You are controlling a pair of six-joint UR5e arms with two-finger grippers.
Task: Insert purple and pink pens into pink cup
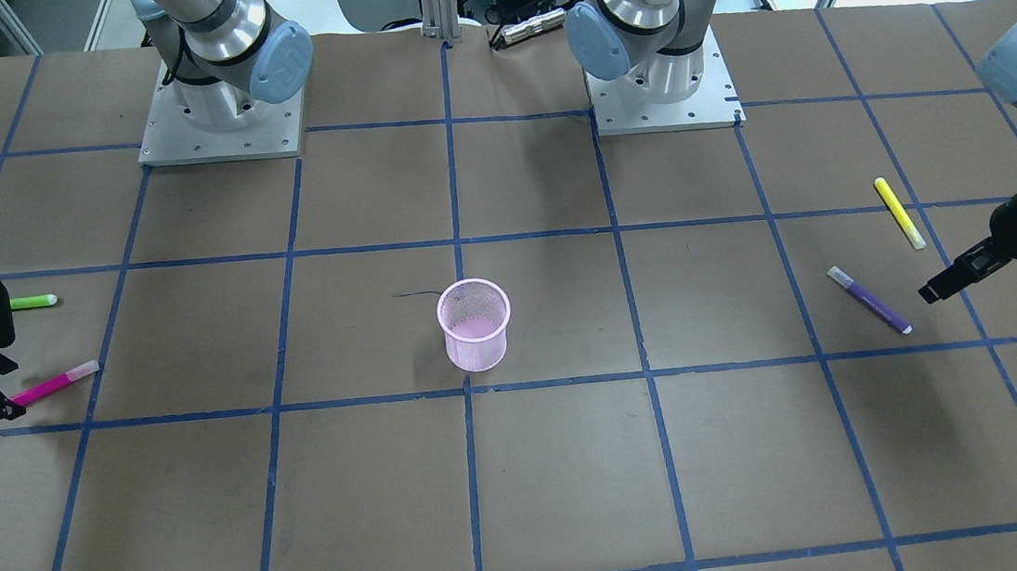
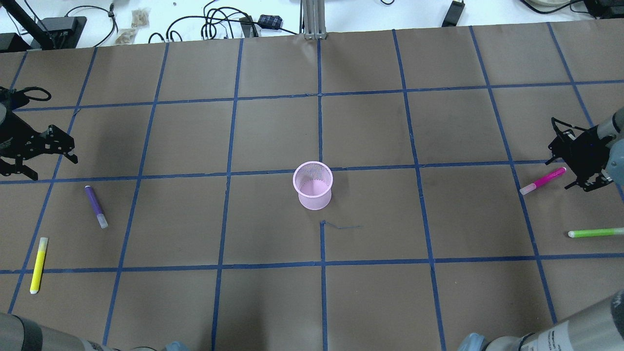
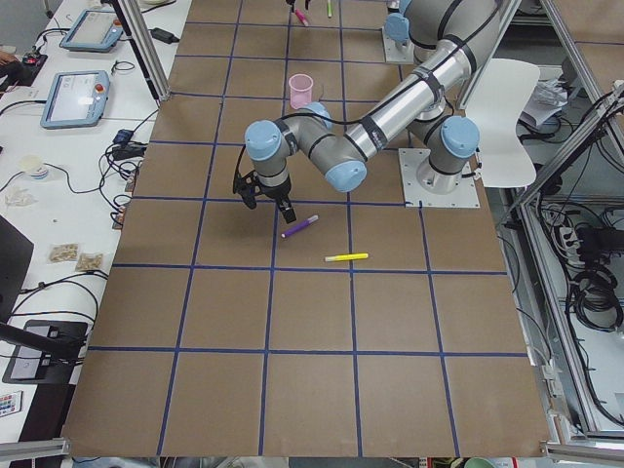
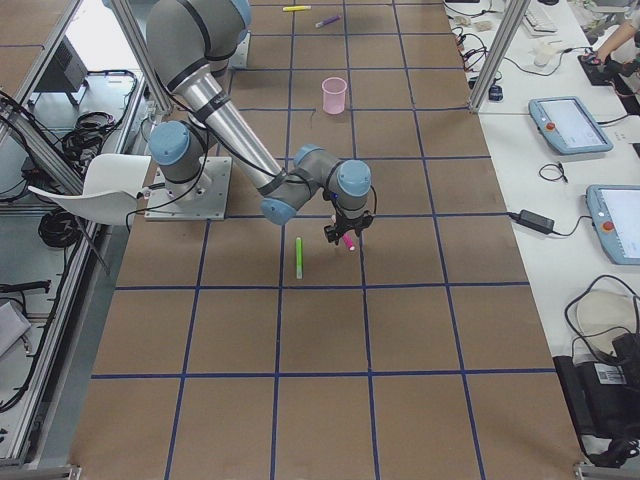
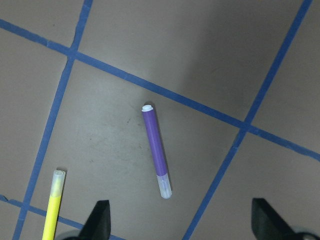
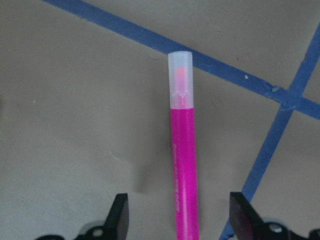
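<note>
The pink mesh cup [image 2: 312,185] stands upright at the table's middle, also in the front view [image 1: 474,324]. The purple pen [image 2: 96,206] lies flat on the robot's left and shows in the left wrist view [image 5: 156,150]. My left gripper [image 5: 182,225] [image 2: 53,163] is open and empty, raised above the table just beyond the pen. The pink pen [image 2: 542,181] lies flat on the robot's right. My right gripper [image 6: 181,220] is open, low over it, with its fingers on either side of the pen's body [image 6: 183,170], not closed on it.
A yellow pen [image 2: 38,264] lies near the purple pen, closer to the robot. A green pen [image 2: 594,233] lies near the pink pen, closer to the robot. Blue tape lines grid the brown table [image 2: 370,302]. Both arm bases [image 1: 220,117] stand at the robot's edge.
</note>
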